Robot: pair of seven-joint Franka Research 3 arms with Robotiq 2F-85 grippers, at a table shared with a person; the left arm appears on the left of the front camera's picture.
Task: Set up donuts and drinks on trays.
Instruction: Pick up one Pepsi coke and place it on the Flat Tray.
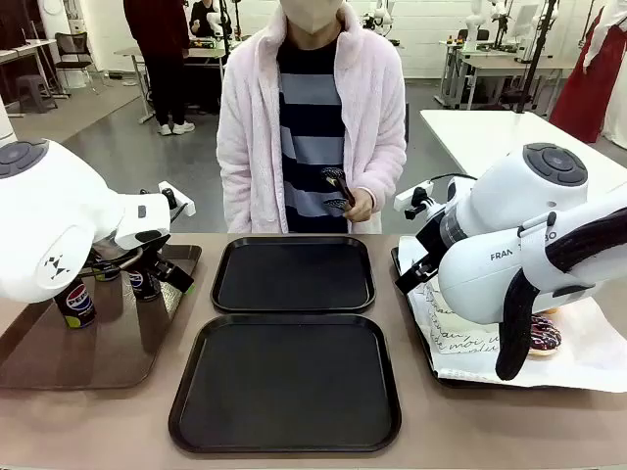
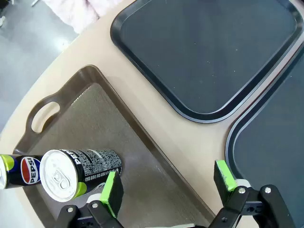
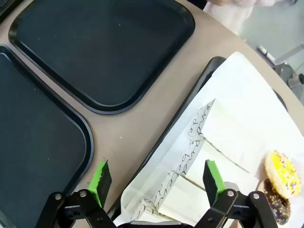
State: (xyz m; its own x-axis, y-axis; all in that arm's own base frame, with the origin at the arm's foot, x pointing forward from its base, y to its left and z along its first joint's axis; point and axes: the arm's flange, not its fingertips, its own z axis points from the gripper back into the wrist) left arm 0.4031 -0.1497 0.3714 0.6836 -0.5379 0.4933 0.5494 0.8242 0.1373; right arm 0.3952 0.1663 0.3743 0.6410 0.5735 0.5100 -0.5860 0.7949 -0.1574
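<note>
**Front view.** The far black tray (image 1: 294,276) and the near black tray (image 1: 284,384) are lying one behind the other at the table's middle. The left gripper (image 1: 149,266) is hovering over the brown handled tray (image 1: 98,357), close among the Pepsi cans (image 1: 75,302) standing upright on it. The right gripper (image 1: 415,266) is hanging over the paper-lined tray (image 1: 588,367), where a chocolate donut (image 1: 542,336) is lying partly behind the arm. A person (image 1: 312,127) in a pale pink jacket is standing at the far side, one hand (image 1: 361,204) holding a small dark object.

**Left wrist view.** The left gripper (image 2: 168,183) is standing wide open and gripping nothing. It is spanning the brown handled tray (image 2: 118,128) rim and bare tabletop. The nearest can (image 2: 95,164) is standing outside the jaws, right against one green pad (image 2: 111,187). Whether they are touching cannot be told. Both the far black tray (image 2: 209,52) and the near black tray (image 2: 280,142) are lying beyond.

**Right wrist view.** The right gripper (image 3: 156,180) is also standing wide open and holding nothing. It is hanging above white paper sleeves (image 3: 223,137) with script lettering on the paper-lined tray (image 3: 247,90). A yellow donut (image 3: 282,173) and the chocolate donut (image 3: 276,208) are lying side by side, outside the jaws. The far black tray (image 3: 104,47) and the near black tray (image 3: 33,137) are lying just beside that tray.
</note>
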